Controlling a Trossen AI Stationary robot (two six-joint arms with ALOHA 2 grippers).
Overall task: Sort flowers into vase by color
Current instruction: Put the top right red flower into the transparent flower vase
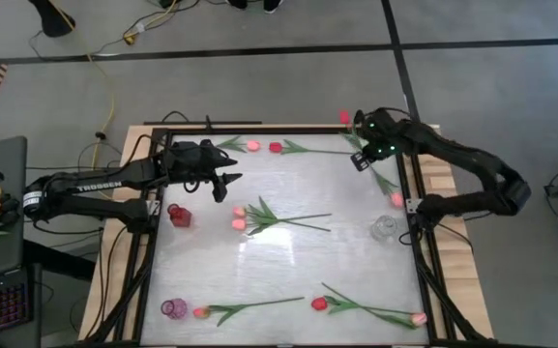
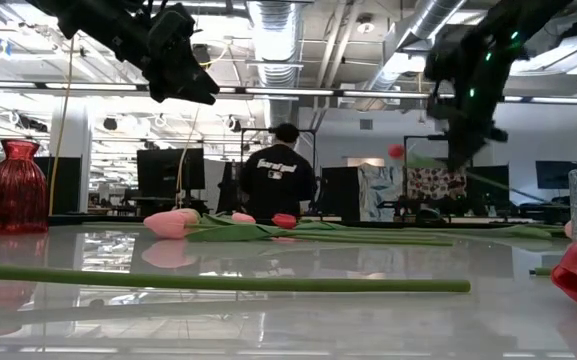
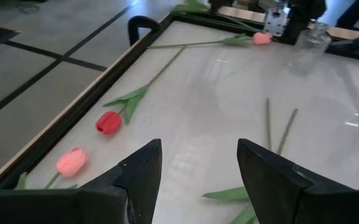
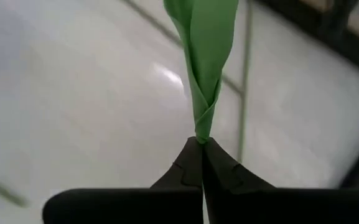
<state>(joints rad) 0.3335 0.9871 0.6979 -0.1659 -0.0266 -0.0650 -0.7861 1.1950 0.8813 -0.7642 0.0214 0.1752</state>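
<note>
My right gripper (image 1: 354, 133) hovers over the table's far right corner, shut on a red tulip whose bud (image 1: 344, 117) sticks out past the far edge. The low view shows that bud (image 2: 396, 151) up in the air. My left gripper (image 1: 226, 181) is open above the table's left half, near the red vase (image 1: 179, 215), and touches nothing. A pink tulip (image 1: 252, 145) and a red tulip (image 1: 276, 148) lie flat by the far edge. Two pink tulips (image 1: 239, 217) lie mid-table. A clear glass vase (image 1: 385, 228) stands on the right, and a pink vase (image 1: 173, 308) at the near left corner. My right gripper (image 4: 201, 146) pinches the red tulip between its two fingertips, at the base of a green leaf where it wraps the stem (image 4: 199, 124). The flower is lifted clear of the table and sits roughly level, with the bud toward the far edge.
More tulips lie near the near edge: a pink one (image 1: 201, 312), a red one (image 1: 319, 304) and a pink one (image 1: 419, 318). Another pink tulip (image 1: 396, 199) lies along the right frame. A black frame (image 1: 424, 261) rims the table. A person (image 2: 278, 175) stands in the room beyond.
</note>
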